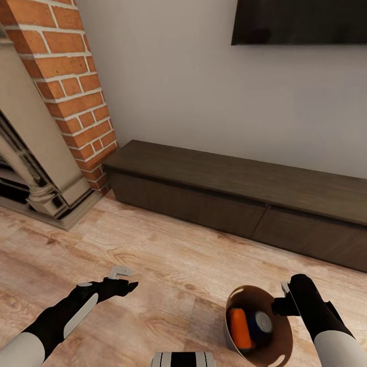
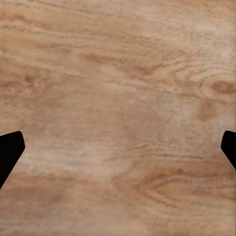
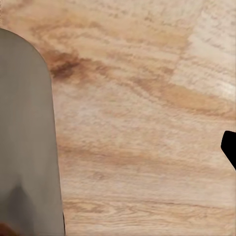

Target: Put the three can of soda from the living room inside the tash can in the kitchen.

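The tash can (image 1: 235,296), pale grey outside and brown inside, stands low at the right on the living room floor. Inside it lie an orange can of soda (image 1: 239,329) and a dark blue one with a grey top (image 1: 263,321); a second orange can is hidden. My right gripper (image 1: 281,305) is at the bin's rim. In the right wrist view the grey bin wall (image 3: 27,137) covers one finger, and the other finger (image 3: 230,147) stands far out, so the right gripper (image 3: 118,147) is open. My left gripper (image 1: 130,281) hangs open over bare floor, its fingertips (image 2: 10,147) wide apart.
A long low dark wood cabinet (image 1: 244,199) runs along the wall ahead. The red brick fireplace (image 1: 71,86) with its pale mantel column stands at the left. A black TV (image 1: 300,20) hangs above the cabinet. Light wood floor (image 1: 168,265) lies between me and the cabinet.
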Controlling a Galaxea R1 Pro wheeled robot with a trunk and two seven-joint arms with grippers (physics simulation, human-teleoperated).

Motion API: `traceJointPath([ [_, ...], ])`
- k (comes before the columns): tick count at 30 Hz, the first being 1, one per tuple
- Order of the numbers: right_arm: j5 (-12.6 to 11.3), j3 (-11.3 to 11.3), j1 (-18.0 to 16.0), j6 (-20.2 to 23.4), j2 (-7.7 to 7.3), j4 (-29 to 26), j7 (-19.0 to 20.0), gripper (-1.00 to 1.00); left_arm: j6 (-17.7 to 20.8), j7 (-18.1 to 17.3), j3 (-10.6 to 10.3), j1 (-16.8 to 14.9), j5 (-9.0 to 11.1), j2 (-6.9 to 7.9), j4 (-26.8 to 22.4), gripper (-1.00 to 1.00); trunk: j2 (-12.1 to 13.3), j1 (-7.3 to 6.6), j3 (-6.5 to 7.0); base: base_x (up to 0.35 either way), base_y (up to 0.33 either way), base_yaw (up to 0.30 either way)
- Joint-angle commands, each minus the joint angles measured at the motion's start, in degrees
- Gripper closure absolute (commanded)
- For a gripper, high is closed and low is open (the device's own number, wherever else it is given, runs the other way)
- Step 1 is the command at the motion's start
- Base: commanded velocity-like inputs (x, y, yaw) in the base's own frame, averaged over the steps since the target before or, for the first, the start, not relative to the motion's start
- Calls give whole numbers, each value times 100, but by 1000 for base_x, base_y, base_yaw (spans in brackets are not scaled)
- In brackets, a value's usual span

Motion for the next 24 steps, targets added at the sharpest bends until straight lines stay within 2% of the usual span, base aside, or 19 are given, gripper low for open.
traceJointPath([
  [1,-4,-2,0,0,-1,0,2,-100,0,0,0,0,-1,0,0,-100,0,0,0,0,0,0],
  [12,-22,-15,0,0,0,0,21,-100,0,0,-16,0,-7,0,-4,-100,0,0,0,0,0,0],
  [24,-19,-12,0,0,5,-2,8,-100,33,-1,-39,0,-8,-7,-27,-100,16,-31,266,0,0,0],
])
